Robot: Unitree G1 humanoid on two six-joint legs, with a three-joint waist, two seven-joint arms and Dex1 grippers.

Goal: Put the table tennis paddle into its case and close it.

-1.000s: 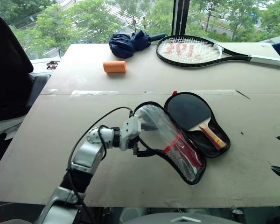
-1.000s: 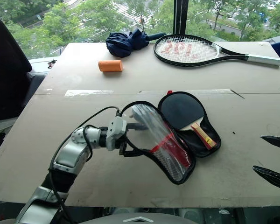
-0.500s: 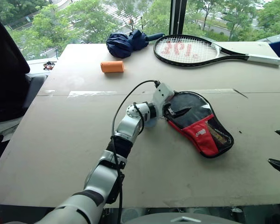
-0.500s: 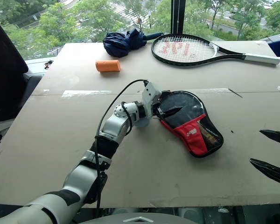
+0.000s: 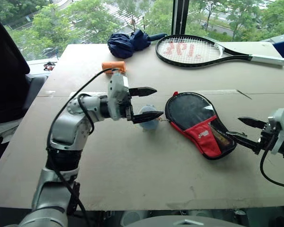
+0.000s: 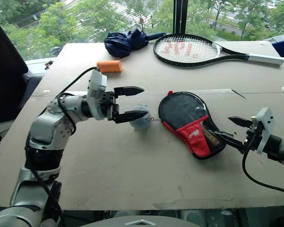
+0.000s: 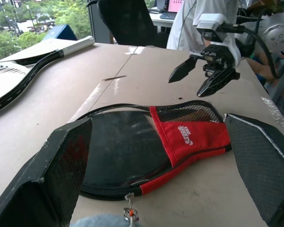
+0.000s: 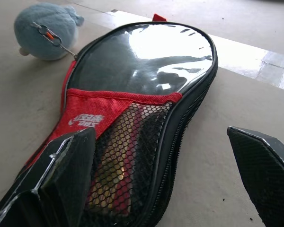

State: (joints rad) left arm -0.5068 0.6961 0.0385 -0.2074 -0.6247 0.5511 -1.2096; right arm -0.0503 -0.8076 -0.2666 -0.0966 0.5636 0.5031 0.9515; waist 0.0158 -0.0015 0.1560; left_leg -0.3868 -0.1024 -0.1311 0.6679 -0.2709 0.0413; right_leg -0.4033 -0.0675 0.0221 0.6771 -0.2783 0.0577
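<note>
Case (image 5: 199, 124) lies flat on the surface (image 5: 132, 161), flap folded over. Its fuzzy ball (image 5: 148, 118) sits under the left end effector (image 5: 146, 103), fingers wide, holding nothing. Right end effector (image 5: 244, 130), wide too, hangs by the case's narrow end.

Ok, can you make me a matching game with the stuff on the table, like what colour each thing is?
Things:
1. case
2. tennis racket
3. umbrella
4. little roll

Descriptions:
A. orange
B. navy, folded at the far edge
C. black with a red panel, lying flat
D. black frame, white grip

Pairs: 1-C, 2-D, 3-B, 4-A
</note>
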